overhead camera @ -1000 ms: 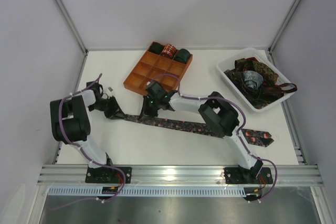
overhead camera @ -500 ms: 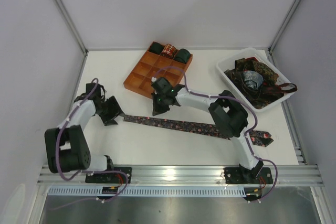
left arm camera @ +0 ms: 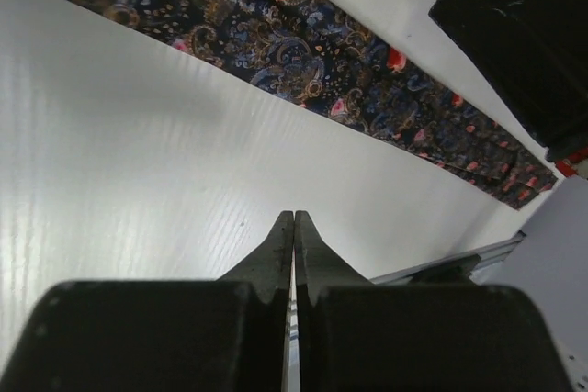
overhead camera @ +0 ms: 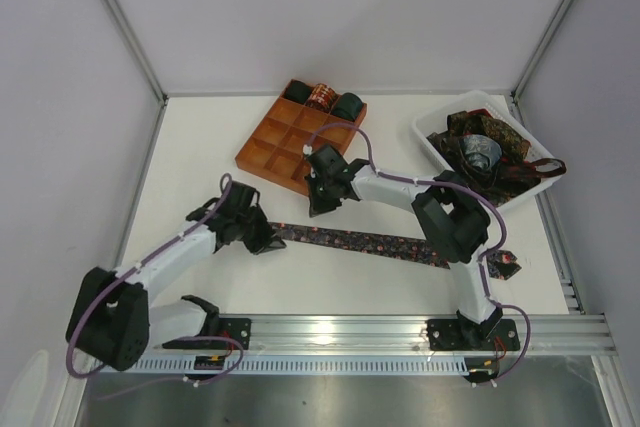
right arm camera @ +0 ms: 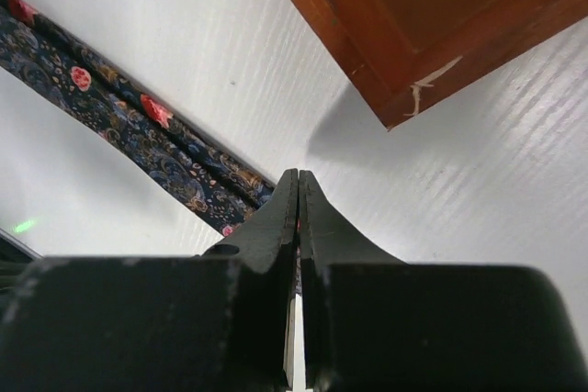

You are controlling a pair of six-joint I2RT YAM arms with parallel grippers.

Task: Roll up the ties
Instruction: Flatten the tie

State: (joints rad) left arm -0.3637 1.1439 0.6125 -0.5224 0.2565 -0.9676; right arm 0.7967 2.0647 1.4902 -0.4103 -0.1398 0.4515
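A dark paisley tie (overhead camera: 370,243) with red flowers lies flat across the table, running from left of centre to the right. My left gripper (overhead camera: 265,244) is shut and empty at the tie's left end; the left wrist view shows its tips (left arm camera: 294,219) over bare table just beside the tie (left arm camera: 303,66). My right gripper (overhead camera: 318,207) is shut, between the tie and the tray. The right wrist view shows its tips (right arm camera: 299,176) above the table, with the tie (right arm camera: 138,126) running behind and to the left. Three rolled ties (overhead camera: 320,97) sit in the tray's far row.
The orange-brown gridded tray (overhead camera: 290,137) stands at the back centre; its corner (right arm camera: 432,16) is close ahead of my right gripper. A white bin (overhead camera: 447,169) at the back right holds several loose ties. The right arm's dark body (left arm camera: 519,43) shows in the left wrist view.
My left arm has swung from the table's left side in to the tie's left end. My right gripper has moved right and back, off the tie toward the tray.
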